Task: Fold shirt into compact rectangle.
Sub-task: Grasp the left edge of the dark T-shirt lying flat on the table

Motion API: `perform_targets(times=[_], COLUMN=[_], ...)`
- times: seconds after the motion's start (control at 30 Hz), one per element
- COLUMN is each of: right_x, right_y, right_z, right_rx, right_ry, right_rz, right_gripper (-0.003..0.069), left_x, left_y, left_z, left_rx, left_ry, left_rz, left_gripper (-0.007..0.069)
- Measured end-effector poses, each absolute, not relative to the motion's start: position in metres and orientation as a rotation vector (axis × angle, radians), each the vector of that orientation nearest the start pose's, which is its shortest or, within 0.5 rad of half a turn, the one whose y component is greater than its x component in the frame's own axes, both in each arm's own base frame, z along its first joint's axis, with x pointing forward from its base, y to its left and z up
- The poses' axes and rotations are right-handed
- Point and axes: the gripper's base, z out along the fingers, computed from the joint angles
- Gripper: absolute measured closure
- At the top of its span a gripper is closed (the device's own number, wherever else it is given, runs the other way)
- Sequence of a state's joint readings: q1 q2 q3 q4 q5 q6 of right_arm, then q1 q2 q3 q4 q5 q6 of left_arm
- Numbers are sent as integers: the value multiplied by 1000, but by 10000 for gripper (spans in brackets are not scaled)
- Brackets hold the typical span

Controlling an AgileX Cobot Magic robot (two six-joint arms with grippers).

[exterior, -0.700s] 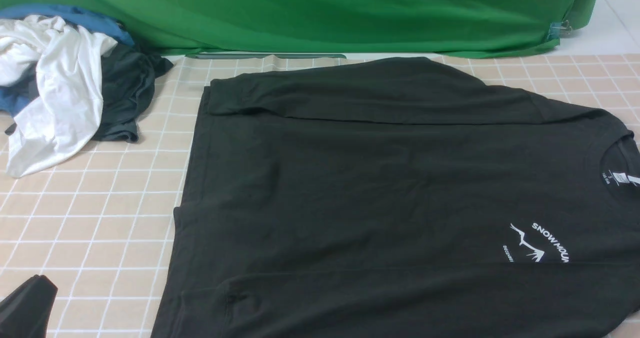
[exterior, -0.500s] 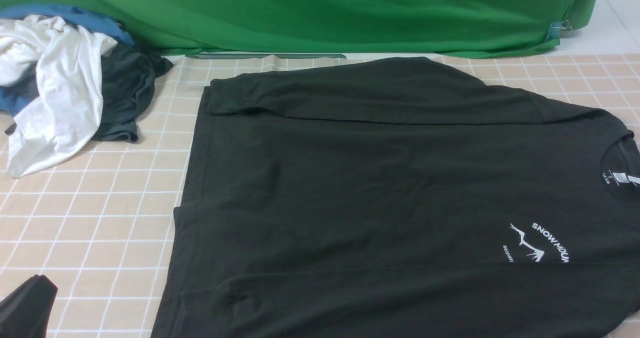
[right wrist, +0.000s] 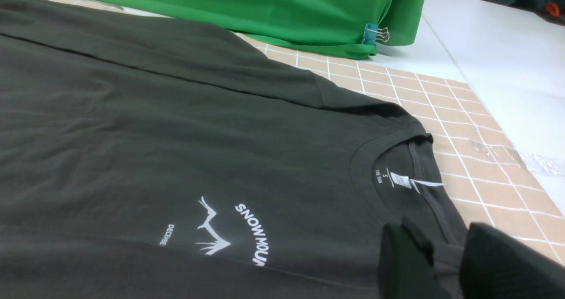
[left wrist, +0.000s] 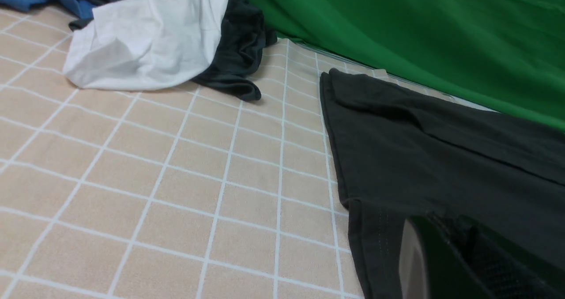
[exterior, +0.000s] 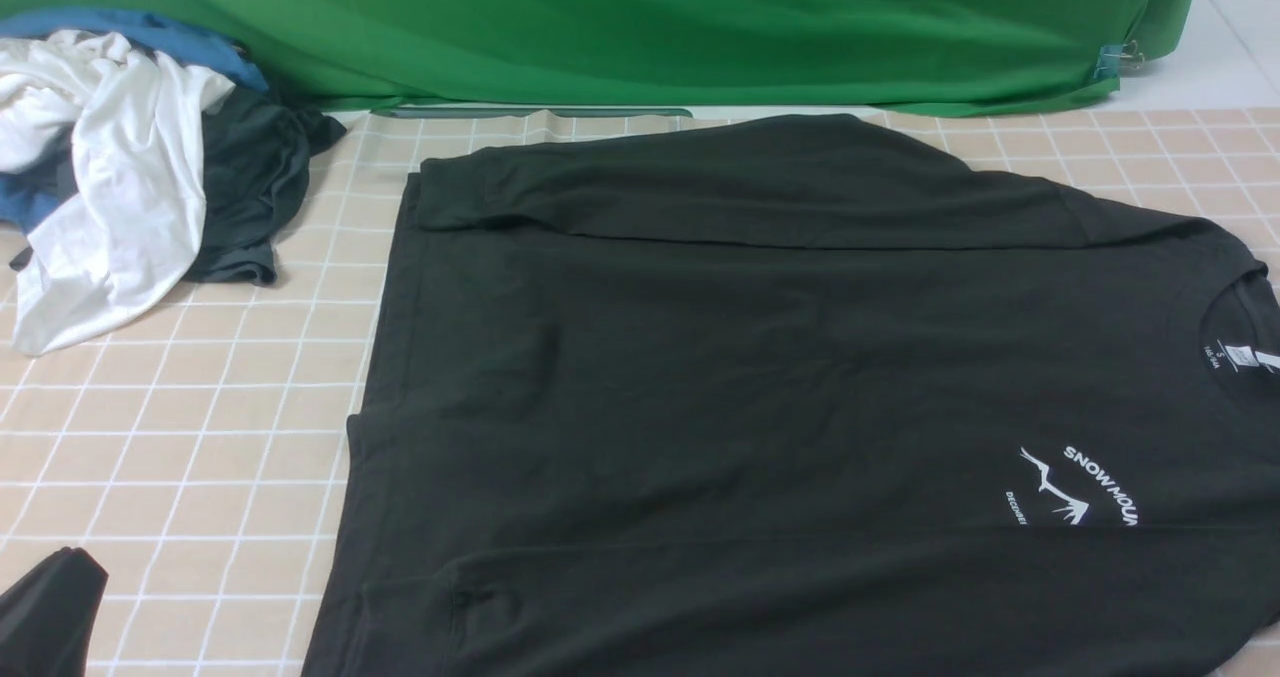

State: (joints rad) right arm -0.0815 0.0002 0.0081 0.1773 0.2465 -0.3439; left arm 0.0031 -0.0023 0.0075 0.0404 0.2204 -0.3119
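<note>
Nearest, at the robot's left, the left gripper (exterior: 48,607) sits over bare checked tablecloth (exterior: 200,437) with its jaws together and nothing between them. It is well apart from the shirt's hem. The right gripper (right wrist: 441,239) appears only in the right wrist view. It is high over the near shoulder, beside the collar, with its jaws apart and shirt cloth showing in the gap.

The shirt (exterior: 760,377) lies flat on the tablecloth, hem towards the left and collar towards the right. Its near edge and right side run out of the front view. The hem edge is straight but steps outward partway towards the near side. The logo (exterior: 1075,487) and neck label (exterior: 1240,357) face up.

Left of the hem, open cloth extends back to a pile of clothes (exterior: 110,177) at the far left corner. Along the far edge a flap is folded inward over the body. Beyond it hangs the green backdrop (exterior: 640,27), held by a clip (exterior: 1125,55) at its right end. Bare white table (right wrist: 499,69) lies past the collar.
</note>
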Motion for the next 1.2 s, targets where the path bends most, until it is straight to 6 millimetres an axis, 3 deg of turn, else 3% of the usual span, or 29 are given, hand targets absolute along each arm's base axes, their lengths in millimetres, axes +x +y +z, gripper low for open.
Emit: perform_targets(times=[0.33, 0.5, 0.7, 0.8, 1.0, 1.1, 1.2], right_x=[56, 56, 56, 56, 56, 57, 56], right_y=[-1, -1, -1, -1, -1, -1, -5], right_z=[188, 188, 188, 188, 191, 201, 212], right_rx=[-110, -110, -110, -110, -79, 106, 340], right_ry=[1733, 1733, 1733, 1733, 1703, 1596, 1442], right_rz=[-149, -149, -149, -149, -127, 33, 231], right_gripper=[420, 420, 420, 420, 420, 420, 420], left_x=[55, 53, 43, 37, 23, 29, 49], left_y=[4, 8, 19, 18, 7, 1, -2], left_z=[219, 226, 248, 260, 314, 341, 356], left_rx=[-619, -677, -723, -669, -537, -544, -601], left_ry=[1295, 1171, 822, 735, 809, 1014, 1287], left_rz=[-664, -726, -863, -897, -907, -849, -761], left_gripper=[610, 610, 610, 610, 610, 610, 610])
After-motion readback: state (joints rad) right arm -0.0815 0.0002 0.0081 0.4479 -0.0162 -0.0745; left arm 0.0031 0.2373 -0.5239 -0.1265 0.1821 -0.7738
